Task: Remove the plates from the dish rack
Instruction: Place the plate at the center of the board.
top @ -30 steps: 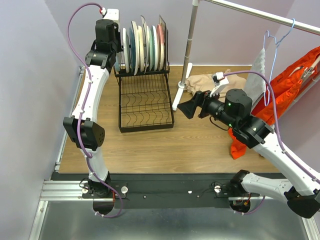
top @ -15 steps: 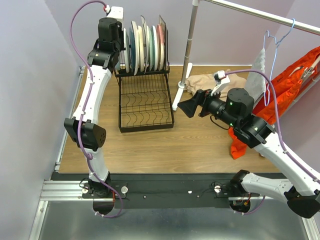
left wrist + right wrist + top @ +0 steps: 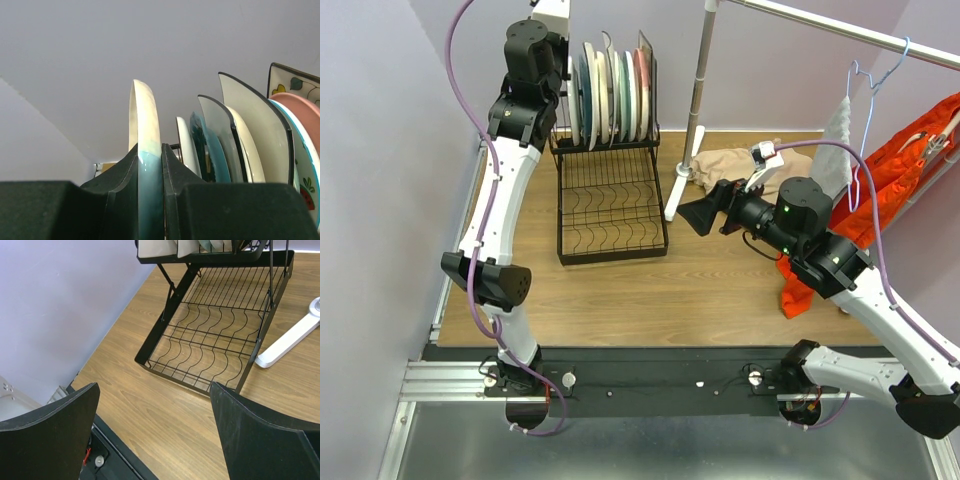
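Note:
The black wire dish rack (image 3: 610, 215) stands at the back left of the table, with several plates (image 3: 615, 95) upright in its upper basket. My left gripper (image 3: 556, 40) is raised above the basket's left end, shut on the rim of a cream-and-blue plate (image 3: 145, 120). In the left wrist view its fingers (image 3: 172, 170) press both faces of that plate, and the other plates (image 3: 235, 135) stand to its right. My right gripper (image 3: 705, 215) hovers open just right of the rack. Nothing is between its fingers (image 3: 252, 435), and the rack's lower tray (image 3: 210, 345) lies ahead of them.
A metal clothes-rail stand (image 3: 698, 100) rises right of the rack, its white foot (image 3: 292, 340) on the table. A beige cloth (image 3: 740, 165) lies behind my right arm. An orange garment (image 3: 910, 160) and a wire hanger (image 3: 865, 110) hang at right. A wall runs close along the left.
My left gripper has risen with the cream-and-blue plate, lifting it up out of the left end of the upper basket. The right arm has stayed put.

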Robot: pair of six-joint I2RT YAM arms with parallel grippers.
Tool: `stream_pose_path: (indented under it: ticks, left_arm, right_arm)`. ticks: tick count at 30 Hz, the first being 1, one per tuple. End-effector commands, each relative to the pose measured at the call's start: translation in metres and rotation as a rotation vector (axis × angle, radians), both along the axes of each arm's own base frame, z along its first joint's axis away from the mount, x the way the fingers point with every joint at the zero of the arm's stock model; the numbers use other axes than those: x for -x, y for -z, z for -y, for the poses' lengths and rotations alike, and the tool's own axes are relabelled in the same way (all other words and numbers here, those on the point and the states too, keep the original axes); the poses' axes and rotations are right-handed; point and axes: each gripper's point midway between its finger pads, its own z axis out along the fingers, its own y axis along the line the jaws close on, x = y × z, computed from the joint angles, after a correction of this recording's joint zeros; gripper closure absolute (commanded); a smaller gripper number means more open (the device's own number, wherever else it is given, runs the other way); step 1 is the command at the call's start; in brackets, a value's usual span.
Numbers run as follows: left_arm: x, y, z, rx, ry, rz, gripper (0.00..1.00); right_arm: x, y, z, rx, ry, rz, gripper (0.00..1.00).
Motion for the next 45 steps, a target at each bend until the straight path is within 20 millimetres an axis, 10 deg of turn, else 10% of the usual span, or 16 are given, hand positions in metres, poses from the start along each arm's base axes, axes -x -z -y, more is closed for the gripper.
stream_pose_path:
  ticks: [1, 31, 45]
  left_arm:
    - [0.031, -0.074, -0.012, 0.026, -0.032, 0.211, 1.0]
    - [0.134, -0.086, 0.005, -0.006, -0.096, 0.177, 1.0]
    - [0.237, -0.039, 0.055, -0.055, 0.001, 0.015, 1.0]
  right_arm:
    - [0.002, -0.01, 0.004, -0.018, 0.009, 0.017, 0.0]
    - [0.028, -0.011, 0.006, -0.097, -0.047, -0.033, 0.0]
    - [0.057, 0.064, 0.039, -0.073, 0.069, -0.301, 0.0]
